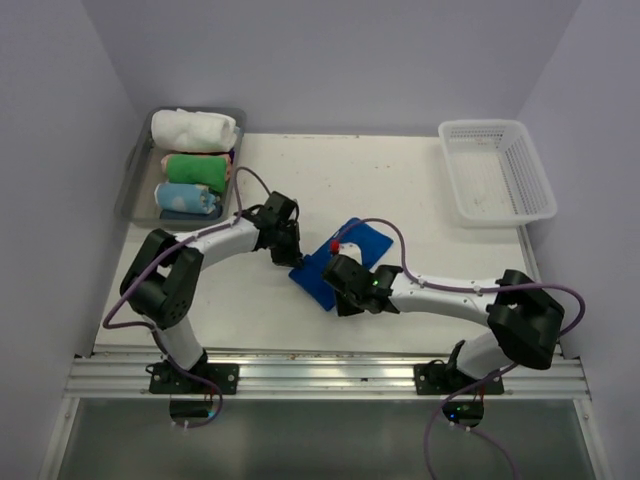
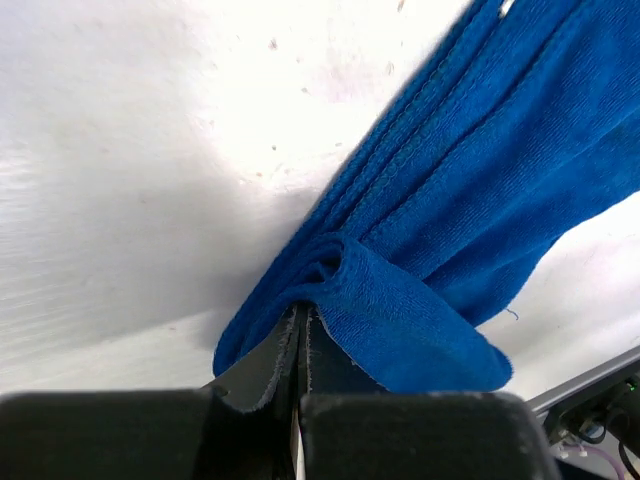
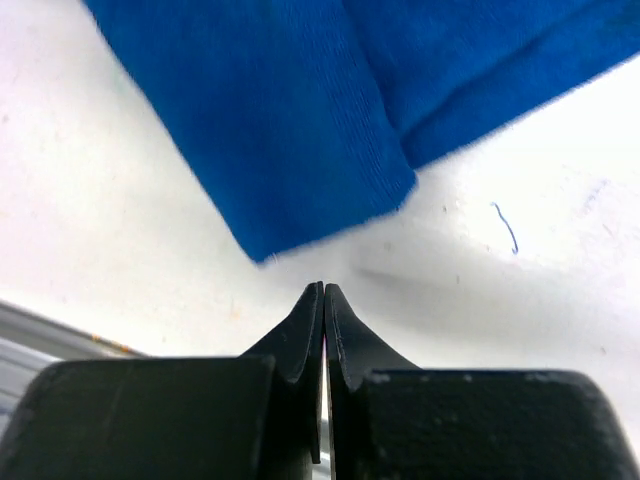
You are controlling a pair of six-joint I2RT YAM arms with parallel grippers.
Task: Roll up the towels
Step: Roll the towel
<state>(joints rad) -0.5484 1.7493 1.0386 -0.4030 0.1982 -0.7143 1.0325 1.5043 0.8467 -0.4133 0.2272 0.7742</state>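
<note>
Closed black jaws fill the bottom of both wrist views. On the left arm (image 1: 215, 240) the jaws are pressed together with only a thin slit between them. Their tips are pushed into a bunched fold at the edge of the blue towel (image 2: 470, 190). Cloth drapes over one finger, and I cannot tell if any cloth is pinched between the tips.

On the right arm (image 1: 440, 295) the jaws are shut too and hold nothing. They sit over bare table (image 3: 90, 230), just short of a corner of the blue towel, not touching it. A short loose blue thread (image 3: 505, 228) lies on the table near that corner.

From above, the blue towel lies folded flat near the middle of the table, between the two wrists, running at a slant from the near left to the far right. The left jaws meet it at its left edge and the right jaws sit at its near end.

At the far left corner a grey tray (image 1: 135, 165) holds three rolled towels in a row. The white towel (image 1: 195, 128) is farthest back, a green towel (image 1: 198, 167) lies in the middle, and a pale blue dotted towel (image 1: 188, 198) is nearest. A white basket (image 1: 497, 170) stands at the far right corner, well apart from the blue towel. A metal rail (image 1: 320, 375) along the near edge carries both arm bases.
</note>
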